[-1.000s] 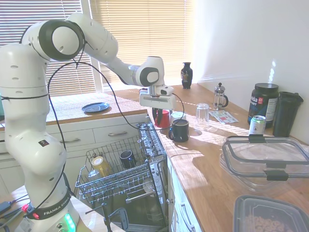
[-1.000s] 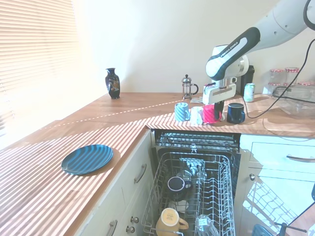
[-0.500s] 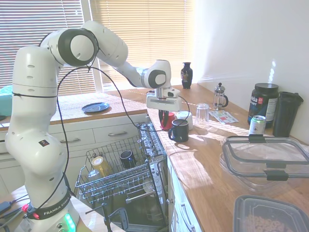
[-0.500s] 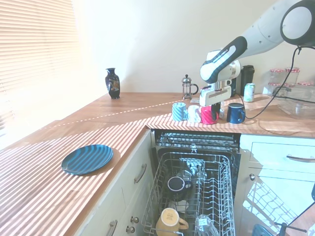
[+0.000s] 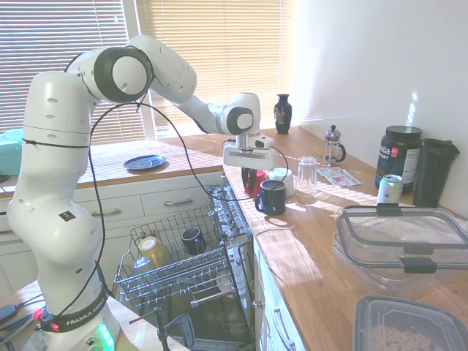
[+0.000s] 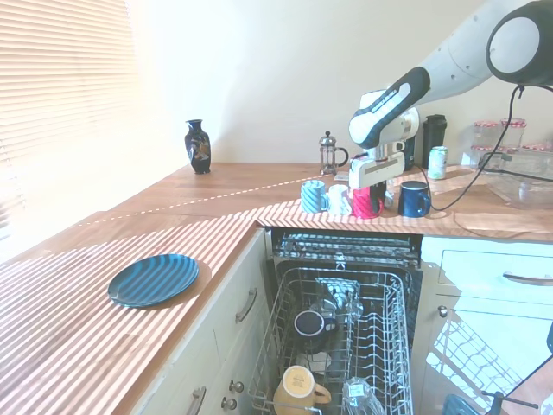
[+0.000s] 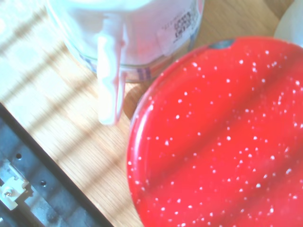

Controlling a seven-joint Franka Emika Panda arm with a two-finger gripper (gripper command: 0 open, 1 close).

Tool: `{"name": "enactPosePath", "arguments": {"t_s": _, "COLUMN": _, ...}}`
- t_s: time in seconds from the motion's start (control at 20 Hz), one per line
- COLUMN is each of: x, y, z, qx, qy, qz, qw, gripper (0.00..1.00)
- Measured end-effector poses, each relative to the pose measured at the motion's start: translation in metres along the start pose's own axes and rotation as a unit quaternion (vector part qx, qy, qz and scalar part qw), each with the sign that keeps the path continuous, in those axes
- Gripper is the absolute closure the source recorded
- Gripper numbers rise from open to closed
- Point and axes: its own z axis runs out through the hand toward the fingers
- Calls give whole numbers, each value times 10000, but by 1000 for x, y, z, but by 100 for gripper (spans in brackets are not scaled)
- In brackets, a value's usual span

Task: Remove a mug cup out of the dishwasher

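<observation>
One red mug cup (image 6: pixel 366 201) stands on the worktop (image 6: pixel 216 203) behind the open dishwasher (image 6: pixel 341 341), between a pale mug (image 6: pixel 314 196) and a navy mug (image 6: pixel 414 198). It sits directly beneath the gripper (image 6: pixel 371 183), axis upright; finger spread cannot be judged.

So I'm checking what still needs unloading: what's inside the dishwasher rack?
The rack holds a black mug, a yellow mug and a glass. Its far end is hard to make out.
</observation>
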Motion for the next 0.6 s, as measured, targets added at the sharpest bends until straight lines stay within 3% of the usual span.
{"name": "enactPosePath", "arguments": {"t_s": 0.35, "x": -4, "y": 11, "z": -5, "qx": -23, "qy": 102, "qz": -3, "qw": 9999, "gripper": 0}}
{"name": "enactPosePath", "arguments": {"t_s": 0.6, "x": -51, "y": 40, "z": -38, "qx": 156, "qy": 186, "qz": -44, "qw": 9997, "gripper": 0}}
